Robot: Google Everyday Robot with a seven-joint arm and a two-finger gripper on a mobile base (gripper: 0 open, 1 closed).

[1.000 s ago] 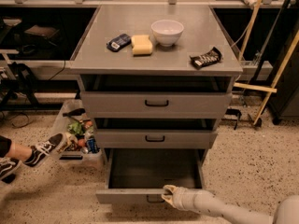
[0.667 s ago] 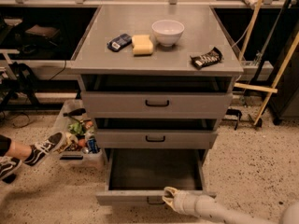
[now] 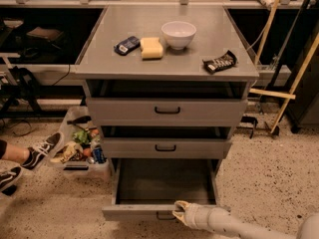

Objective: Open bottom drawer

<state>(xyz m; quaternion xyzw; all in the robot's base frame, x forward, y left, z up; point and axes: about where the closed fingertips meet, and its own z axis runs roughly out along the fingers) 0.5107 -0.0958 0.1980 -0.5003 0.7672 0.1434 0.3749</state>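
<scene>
**Finding 1, key relation.** The bottom drawer (image 3: 134, 212) is the lowest panel of the grey cabinet (image 3: 164, 63). It stands pulled well out from the cabinet body, and its dark interior shows empty. The gripper (image 3: 180, 212) sits at the top edge of that drawer's front. It is just right of the small black handle (image 3: 164, 216), and the single arm comes in from the cabinet's front right. The gripper is partly open; whether it is hooked over the panel cannot be told. The front's long axis runs left to right across the cabinet. Travel is therefore straight out from the cabinet, towards the arm's base.

**Finding 2, progress.** Judged largely open. Any remaining pull should stay square to the front so the drawer does not rack.

**Finding 3, surface.** On the cabinet top are a white bowl (image 3: 178, 34), a yellow sponge (image 3: 151, 48), a dark blue packet (image 3: 126, 45) and a wrapped snack bar (image 3: 219, 62). The middle drawer (image 3: 164, 147) and the top drawer (image 3: 167, 111) are near shut.

**Finding 4, room.**
- Left of the cabinet: a clear bin of packets (image 3: 79, 151) and a person's shoes (image 3: 42, 151) on the speckled floor (image 3: 269, 168).
- Right of the cabinet: wooden poles (image 3: 294, 83) lean.
</scene>
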